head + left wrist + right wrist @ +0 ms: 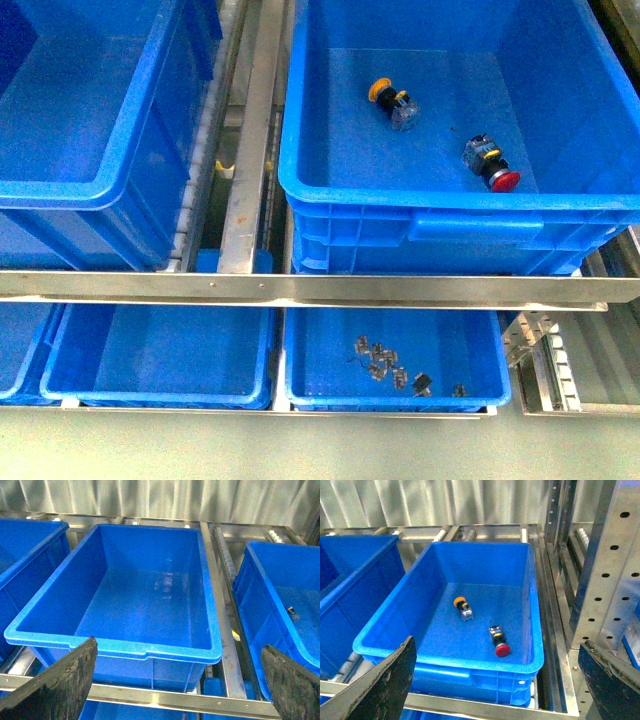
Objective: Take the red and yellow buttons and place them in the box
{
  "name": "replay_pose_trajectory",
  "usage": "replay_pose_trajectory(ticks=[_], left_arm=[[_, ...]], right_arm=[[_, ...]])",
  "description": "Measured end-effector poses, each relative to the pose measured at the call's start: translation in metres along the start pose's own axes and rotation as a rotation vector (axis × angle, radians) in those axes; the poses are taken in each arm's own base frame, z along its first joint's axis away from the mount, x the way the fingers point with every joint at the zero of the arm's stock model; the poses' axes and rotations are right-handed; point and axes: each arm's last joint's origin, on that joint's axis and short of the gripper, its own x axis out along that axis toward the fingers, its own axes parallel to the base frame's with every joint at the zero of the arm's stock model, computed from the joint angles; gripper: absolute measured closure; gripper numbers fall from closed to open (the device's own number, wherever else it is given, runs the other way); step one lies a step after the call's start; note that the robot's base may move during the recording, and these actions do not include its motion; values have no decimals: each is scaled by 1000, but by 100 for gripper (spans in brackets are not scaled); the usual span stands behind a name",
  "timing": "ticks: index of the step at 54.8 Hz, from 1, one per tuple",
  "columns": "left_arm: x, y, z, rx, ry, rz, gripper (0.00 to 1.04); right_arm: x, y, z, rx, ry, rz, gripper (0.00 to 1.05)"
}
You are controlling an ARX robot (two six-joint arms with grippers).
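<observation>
A yellow button and a red button lie on their sides on the floor of the deep blue box at the upper right. The right wrist view shows the same box from its near rim, with the yellow button further in and the red button closer to me. My right gripper hangs open outside that rim, holding nothing. My left gripper is open and empty in front of the neighbouring bin. Neither gripper shows in the front view.
An empty deep blue bin stands at the upper left. A metal rail crosses below both. Under it sit two shallow blue trays; the right one holds several small grey parts. A perforated steel upright stands right of the box.
</observation>
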Motion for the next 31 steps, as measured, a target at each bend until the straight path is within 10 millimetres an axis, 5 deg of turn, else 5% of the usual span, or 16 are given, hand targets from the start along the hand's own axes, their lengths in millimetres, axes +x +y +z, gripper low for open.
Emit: replay_pose_trajectory(ticks=[31], left_arm=[[0, 0, 0, 0, 0, 0, 8]], right_arm=[[0, 0, 0, 0, 0, 0, 7]])
